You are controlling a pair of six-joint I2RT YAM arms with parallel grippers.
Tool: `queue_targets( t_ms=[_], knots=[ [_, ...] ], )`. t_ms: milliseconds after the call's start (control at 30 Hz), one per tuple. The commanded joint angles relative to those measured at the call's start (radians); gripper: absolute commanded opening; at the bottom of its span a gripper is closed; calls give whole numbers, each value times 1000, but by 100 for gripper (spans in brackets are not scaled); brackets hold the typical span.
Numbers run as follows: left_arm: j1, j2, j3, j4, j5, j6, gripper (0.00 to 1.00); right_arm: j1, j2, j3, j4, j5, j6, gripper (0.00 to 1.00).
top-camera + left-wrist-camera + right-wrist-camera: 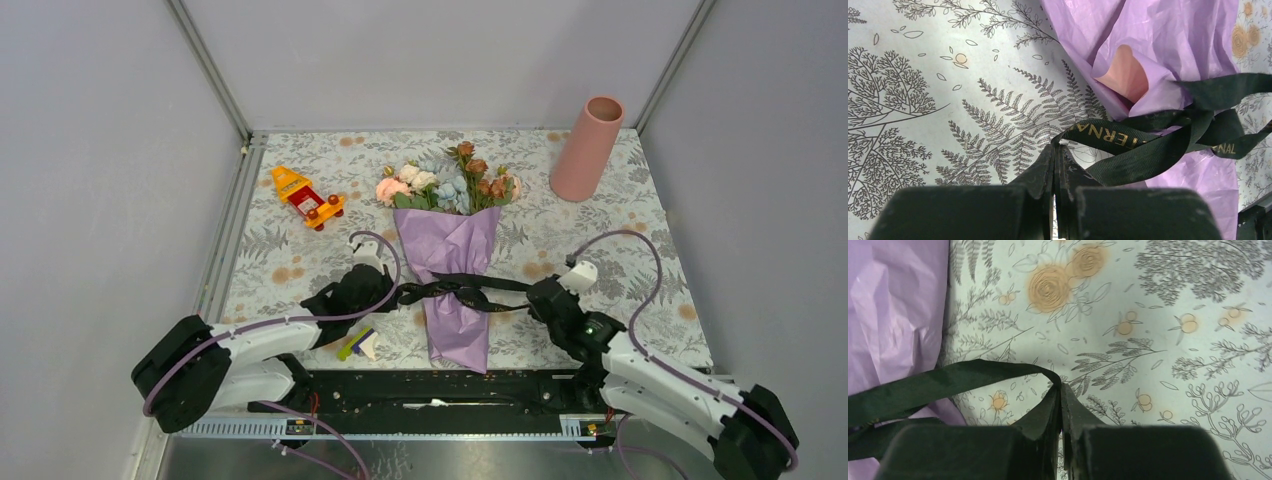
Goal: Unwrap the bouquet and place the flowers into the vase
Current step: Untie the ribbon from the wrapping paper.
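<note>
- Bouquet [448, 262] lies flat in the middle of the tabletop [610, 250]. Flowers [448, 185] are at the far end and the purple paper [455, 330] tail points near. Vase [588, 148] stands upright far right, well apart.
- Left hand [398, 292] is pinched shut on the left side of the black ribbon [465, 291]. Right hand [532, 296] is pinched shut on the right side.
- Step, as I judge it: undoing the bow; wrap not yet opened.
- To do it well, pull the two hands straight apart, left and right, low over the tabletop and at an even pace. The bouquet looks light and may slide or spin if one side pulls harder.
- Can't tell whether each hand holds a free tail or a loop. A loop could tighten the knot, so watch for that.
- Top view only: whole layout, vase, flowers, ribbon running across the wrap between both hands. The grips are too small to read there.
- Left wrist view only: ribbon folded right at the fingertips, gold lettering, knot bunched on the wrap, pink inner face of the paper showing in a fold.
- Right wrist view only: a single band bends into the very tips. The bite looks shallow and could slip.
</note>
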State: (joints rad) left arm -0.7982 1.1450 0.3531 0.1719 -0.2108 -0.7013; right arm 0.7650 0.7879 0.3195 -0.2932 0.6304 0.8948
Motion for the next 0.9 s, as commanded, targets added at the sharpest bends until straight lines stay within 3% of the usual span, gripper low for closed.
queue_targets(
  t_ms=[0,100,167,233,267,333,400,467,667,767,867],
  knots=[
    [8,14,34,21,14,24,0,-42,-120,-30,-98,97,189,8],
    [8,18,48,-1,8,30,0,-50,-209,-28,-219,186,302,7],
    [8,17,63,-19,10,31,8,-50,-267,-27,-244,220,294,8],
    [8,10,77,-34,17,42,7,-51,-315,-11,-287,250,282,12],
    [8,4,84,-40,18,50,11,-52,-336,-1,-311,264,279,17],
    [8,-16,103,-71,9,71,29,-51,-379,18,-348,287,260,25],
    [8,-52,117,-93,-9,98,53,-50,-408,32,-360,292,217,33],
    [8,-108,121,-94,-8,148,68,-50,-429,46,-360,284,175,49],
    [-67,-265,151,-49,68,374,81,-51,-437,88,-327,253,28,76],
    [-130,-202,194,12,198,473,81,-52,-413,95,-245,183,-74,82],
    [-195,-45,306,-30,241,535,78,-51,-367,107,-189,96,-131,84]
  ],
)
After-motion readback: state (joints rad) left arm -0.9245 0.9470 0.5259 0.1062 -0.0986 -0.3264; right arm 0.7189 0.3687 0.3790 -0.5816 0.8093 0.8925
